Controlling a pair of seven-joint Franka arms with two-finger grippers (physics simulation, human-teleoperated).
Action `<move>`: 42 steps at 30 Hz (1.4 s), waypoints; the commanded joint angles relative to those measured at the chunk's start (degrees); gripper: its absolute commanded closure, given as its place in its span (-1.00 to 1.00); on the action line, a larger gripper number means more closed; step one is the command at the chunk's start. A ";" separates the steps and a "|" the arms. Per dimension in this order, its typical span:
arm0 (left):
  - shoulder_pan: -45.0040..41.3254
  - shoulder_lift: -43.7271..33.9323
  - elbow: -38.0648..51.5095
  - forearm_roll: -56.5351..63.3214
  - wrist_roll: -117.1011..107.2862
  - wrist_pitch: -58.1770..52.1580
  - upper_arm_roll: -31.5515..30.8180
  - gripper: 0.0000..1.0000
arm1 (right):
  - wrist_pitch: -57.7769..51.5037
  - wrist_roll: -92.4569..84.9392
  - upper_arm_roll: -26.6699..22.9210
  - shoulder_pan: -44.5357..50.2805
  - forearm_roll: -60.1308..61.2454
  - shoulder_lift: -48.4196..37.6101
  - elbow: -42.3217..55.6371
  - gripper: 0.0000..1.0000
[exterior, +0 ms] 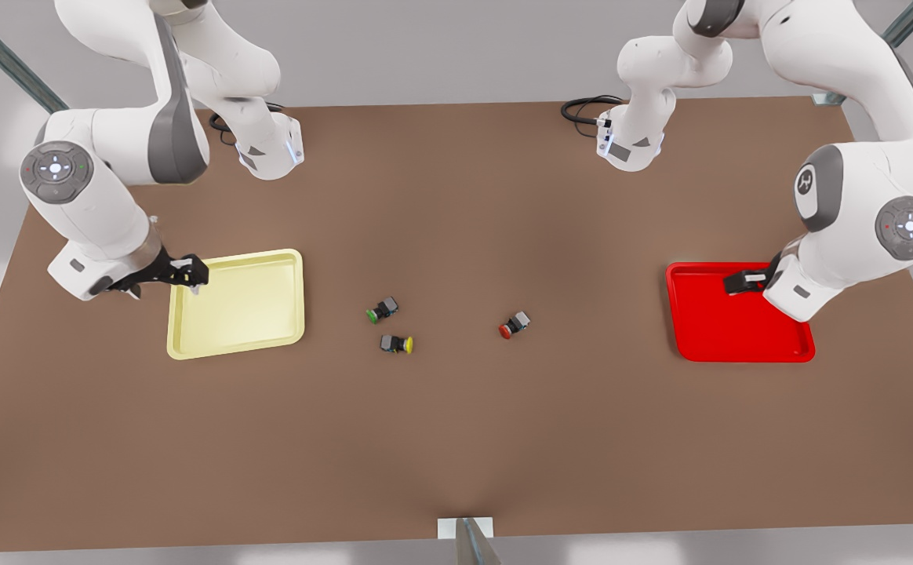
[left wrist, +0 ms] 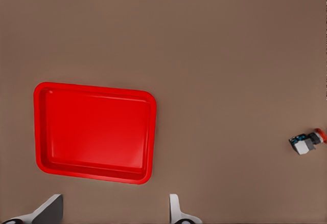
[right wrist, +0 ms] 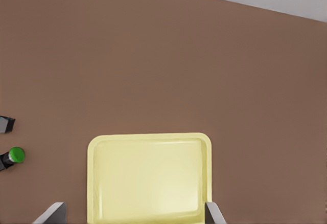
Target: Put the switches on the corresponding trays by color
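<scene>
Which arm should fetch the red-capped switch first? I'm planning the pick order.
Probably the left: its end effector hovers open over the red tray, nearest the red-capped switch. The right end effector waits open over the yellow tray.

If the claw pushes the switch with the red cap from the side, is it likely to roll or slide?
The red-capped switch lies on its side on the table. Its boxy dark body would probably make it slide or pivot, not roll far. The round cap might let that end swing. Being so small, it is probably light and easily knocked away.
</scene>
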 commanded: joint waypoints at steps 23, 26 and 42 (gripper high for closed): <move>-6.89 10.23 -1.14 -3.18 -14.44 12.54 -13.91 -1.00 | 33.14 -25.22 7.66 19.68 -12.04 36.21 -6.15 -1.00; -9.17 13.13 -0.44 -2.48 -18.48 15.35 -15.32 -1.00 | 33.75 -25.84 7.57 20.12 -12.04 36.21 -6.24 -1.00; -19.37 12.96 -17.84 2.54 -17.79 36.44 -16.47 -1.00 | 35.68 -28.39 7.13 17.57 -13.62 36.56 -8.61 -1.00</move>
